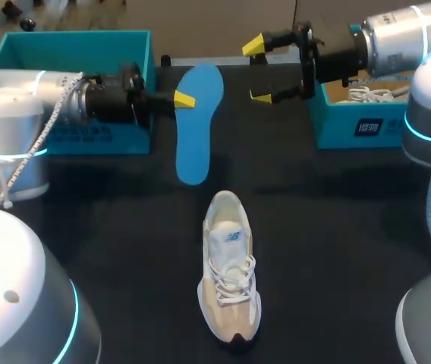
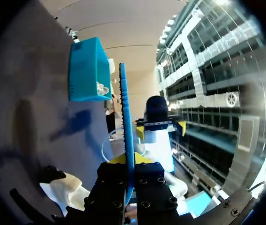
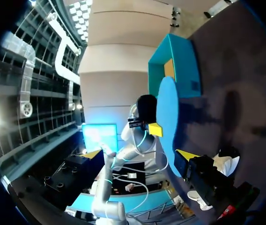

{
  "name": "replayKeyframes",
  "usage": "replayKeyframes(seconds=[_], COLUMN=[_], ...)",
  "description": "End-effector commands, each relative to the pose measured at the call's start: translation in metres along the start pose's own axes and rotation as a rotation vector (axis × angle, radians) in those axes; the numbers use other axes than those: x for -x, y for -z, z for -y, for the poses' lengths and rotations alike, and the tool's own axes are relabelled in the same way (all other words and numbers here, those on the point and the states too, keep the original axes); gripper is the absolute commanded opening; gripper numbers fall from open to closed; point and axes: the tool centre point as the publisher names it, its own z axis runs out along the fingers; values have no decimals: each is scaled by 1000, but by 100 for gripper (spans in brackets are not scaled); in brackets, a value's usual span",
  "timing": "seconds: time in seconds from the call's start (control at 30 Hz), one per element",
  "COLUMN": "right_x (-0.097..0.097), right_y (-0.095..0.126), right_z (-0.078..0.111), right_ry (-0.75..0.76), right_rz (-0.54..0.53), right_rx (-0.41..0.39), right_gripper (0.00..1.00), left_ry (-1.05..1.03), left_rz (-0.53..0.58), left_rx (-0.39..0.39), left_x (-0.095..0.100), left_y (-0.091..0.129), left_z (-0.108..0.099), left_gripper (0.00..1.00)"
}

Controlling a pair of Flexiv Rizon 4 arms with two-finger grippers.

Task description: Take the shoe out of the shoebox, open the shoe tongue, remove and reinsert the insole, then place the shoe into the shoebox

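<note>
- Here, the left gripper (image 1: 185, 99) pinches the blue insole (image 1: 198, 121) at the edge of its wide end. In the left wrist view the insole stands edge-on between the two fingers, and both press on it.
- The insole is outside the shoe, between the two shoeboxes. Its narrow end points toward the shoe.
- The right gripper (image 1: 262, 70) is near the wide end of the insole, on the side opposite to the left gripper. Its fingers are spread wide, with nothing between them, and they do not touch the insole.
- The shoe (image 1: 231, 267), beige and white with white laces, stands on its sole on the black table (image 1: 337, 250), well apart from both grippers. Its heel is toward the insole.
- The left shoebox (image 1: 71, 45) is teal and open, and sits behind the left arm.
- The right shoebox (image 1: 352, 125), also teal, sits under the right arm and holds a second shoe (image 1: 367, 95) with white laces.
</note>
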Motion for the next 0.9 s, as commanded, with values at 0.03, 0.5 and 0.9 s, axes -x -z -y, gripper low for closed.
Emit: replayKeyframes(seconds=[0.03,0.5,0.9], right_x=[4,4,4], right_y=[-1,-1,-1], right_z=[2,2,2], right_ry=[5,5,5], right_rz=[-31,-31,-31], right_rx=[10,10,10], right_gripper=[100,100,100], left_ry=[-215,-1110,-1422], left_rz=[9,100,23], left_rx=[-40,-169,-144], left_x=[-17,-44,-59], left_y=[2,6,13], left_z=[-3,-10,-4], left_gripper=[0,0,0])
